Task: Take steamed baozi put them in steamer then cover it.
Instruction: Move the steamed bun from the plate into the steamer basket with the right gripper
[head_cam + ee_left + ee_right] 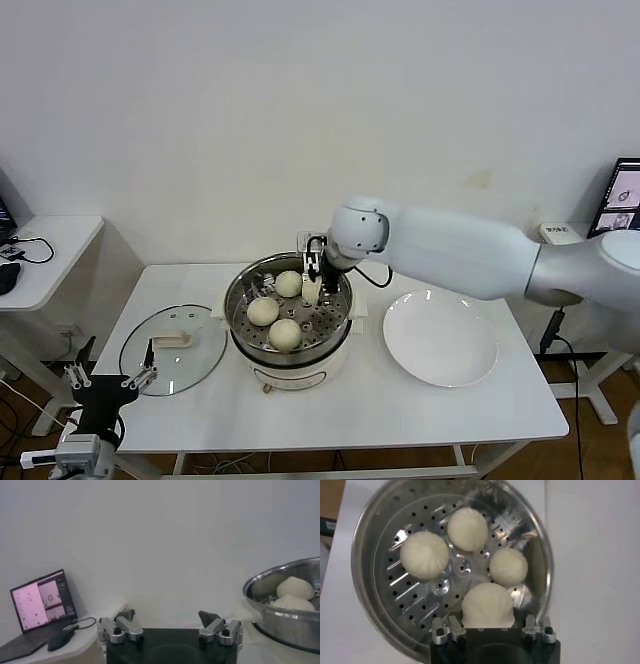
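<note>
Loading was nearly done: three cream-white round dough buns point(467, 528) were seated in the shiny round stainless-steel steamer pot point(375, 527), a fourth cream-white bun point(487, 606) was gripped between the part-closed jaws of the right gripper point(490, 630), the round clear glass lid point(172, 350) was not yet fitted, and the left gripper point(170, 625) was parked wide open and empty.

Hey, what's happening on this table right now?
The right end effector is over the steamer, shut on the fourth baozi, with three others already on the tray. The lid lies on the table beside the steamer, and the plate is empty. The left end effector waits open near the lid.
</note>
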